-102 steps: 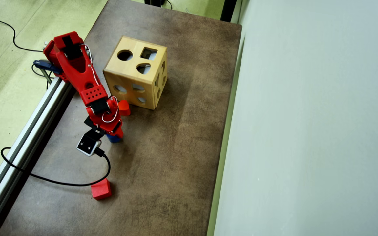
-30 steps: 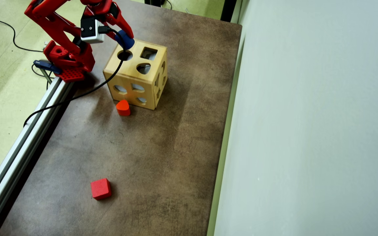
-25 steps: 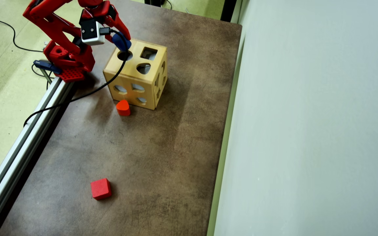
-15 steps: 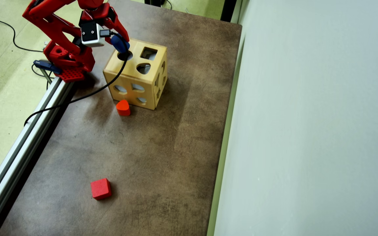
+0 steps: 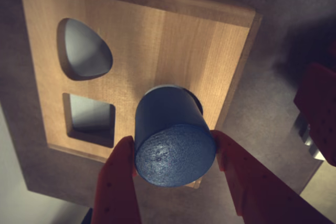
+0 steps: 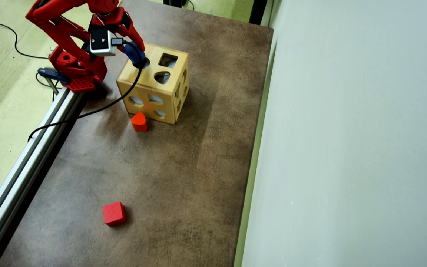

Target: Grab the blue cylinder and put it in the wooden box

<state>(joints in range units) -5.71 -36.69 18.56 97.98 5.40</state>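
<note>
The red two-finger tool (image 5: 176, 153) is closed on the small solid blue cylinder (image 5: 170, 129), one finger pressing each side of its upper end, as the wrist view shows. The cylinder hangs tilted, its lower end at the mouth of the round cut-out, which it almost entirely hides, in the top face of the large light-wood box (image 5: 157, 45). The overhead view places the tool (image 6: 136, 56) over the top face's back-left corner, by the round hole. Beyond the cylinder, the same face carries a half-round cut-out (image 5: 84, 50) and a square cut-out (image 5: 90, 119). Farther out on the brown table (image 6: 184, 167) an orange-red rounded block (image 6: 139, 122) stands just beside the box, and a red cube (image 6: 113, 213) lies well apart.

Step in hand, as judged: insertion. The next move appears to call for squaring the cylinder's axis to the hole, then opening the fingers to drop it.
</note>
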